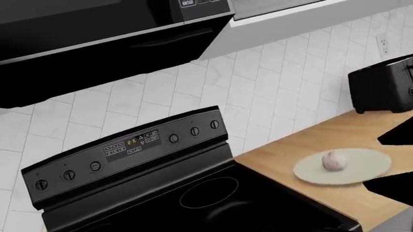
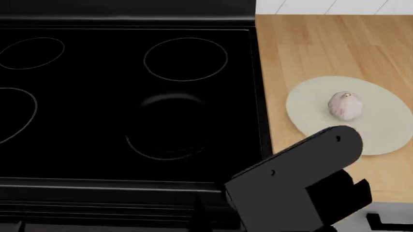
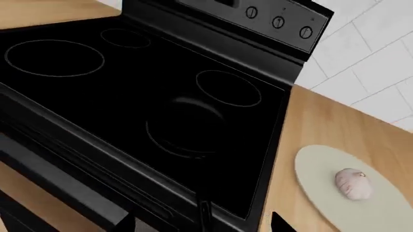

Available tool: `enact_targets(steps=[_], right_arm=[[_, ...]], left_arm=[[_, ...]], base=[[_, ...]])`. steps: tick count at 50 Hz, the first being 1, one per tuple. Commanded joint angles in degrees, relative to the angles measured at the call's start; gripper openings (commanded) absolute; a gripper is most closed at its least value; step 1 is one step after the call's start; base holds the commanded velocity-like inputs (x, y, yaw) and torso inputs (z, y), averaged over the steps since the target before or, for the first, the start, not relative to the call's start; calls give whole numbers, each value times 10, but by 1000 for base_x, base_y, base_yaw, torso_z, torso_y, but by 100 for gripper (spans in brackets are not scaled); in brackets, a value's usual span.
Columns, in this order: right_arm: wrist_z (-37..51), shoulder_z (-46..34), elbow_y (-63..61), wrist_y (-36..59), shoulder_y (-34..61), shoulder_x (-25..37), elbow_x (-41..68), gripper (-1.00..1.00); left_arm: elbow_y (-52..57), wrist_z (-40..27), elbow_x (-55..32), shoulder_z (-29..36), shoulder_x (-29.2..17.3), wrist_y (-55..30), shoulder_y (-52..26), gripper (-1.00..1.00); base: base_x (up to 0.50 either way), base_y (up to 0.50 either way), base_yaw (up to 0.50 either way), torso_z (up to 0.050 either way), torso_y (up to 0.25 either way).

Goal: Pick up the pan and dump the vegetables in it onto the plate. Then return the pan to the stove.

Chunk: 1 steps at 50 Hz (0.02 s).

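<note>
While your left gripper stays out of the head view, and the dark shapes at the edge of its wrist view do not tell you whether it is spread or closed, count it out of the coming move.

On the stove (image 2: 77, 121), the pan (image 2: 166, 128) sits flat on the front right burner ring, black on black, with only a faint rim highlight marking it. It looks empty. Its handle (image 3: 204, 210) runs straight from the bowl toward the front edge of the cooktop, so the long axis points at you.

In the right wrist view that handle ends between two dark tips of the right gripper (image 3: 201, 225). The tips stand wide apart on either side of it and do not touch it, so I read that hand as spread and holding nothing. The right arm (image 2: 303, 183) hangs over the stove's front right corner, the nearer one to the pan.

Further right on the wooden counter (image 2: 322, 48), the plate (image 2: 380, 130) lies just beside the stove, with the garlic bulb (image 2: 345, 106) resting on it.

Judging by this layout, both halves of the task look done, so what remains is drawing that hand straight away along the handle's line.
</note>
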Motion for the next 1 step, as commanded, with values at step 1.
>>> enact_targets(steps=[1], right_arm=[[64, 37, -100, -53, 4, 66, 86, 100]], left_arm=[[0, 0, -1, 0, 2, 1, -5, 100]], base=[[0, 0, 0, 0, 0]])
